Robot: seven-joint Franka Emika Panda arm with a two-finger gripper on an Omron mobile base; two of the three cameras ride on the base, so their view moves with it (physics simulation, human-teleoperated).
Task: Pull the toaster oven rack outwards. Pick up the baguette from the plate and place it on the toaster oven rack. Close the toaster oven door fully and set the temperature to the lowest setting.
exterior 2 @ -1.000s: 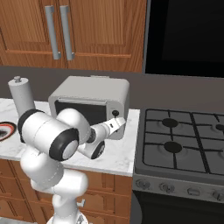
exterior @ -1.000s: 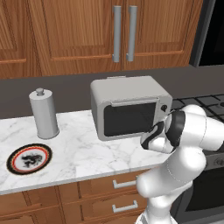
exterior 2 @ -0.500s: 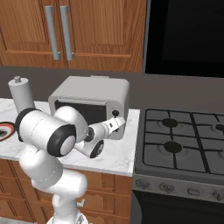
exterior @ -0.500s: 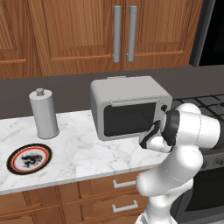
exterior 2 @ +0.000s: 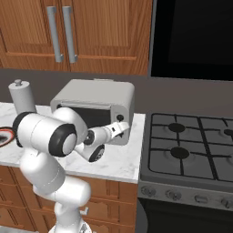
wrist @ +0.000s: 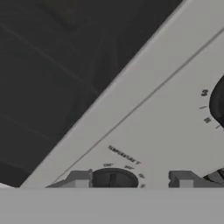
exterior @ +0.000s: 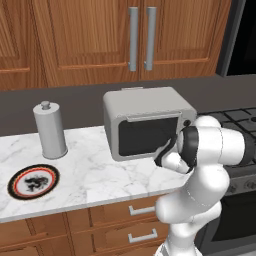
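Jaws of your gripper (wrist: pixel 133 180) straddle the lower knob (wrist: pixel 114 178) on the toaster oven (exterior: pixel 145 120), spread, not clamped; door (exterior: pixel 147 136) shut.

Grey canister (exterior: pixel 49 130) stands on marble counter (exterior: pixel 95 172) (gas stove (exterior 2: pixel 191 148) alongside).

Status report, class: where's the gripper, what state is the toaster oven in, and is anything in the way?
Gripper straddling lower knob, not gripping. Toaster oven door shut. Plate empty. Nothing in the way.
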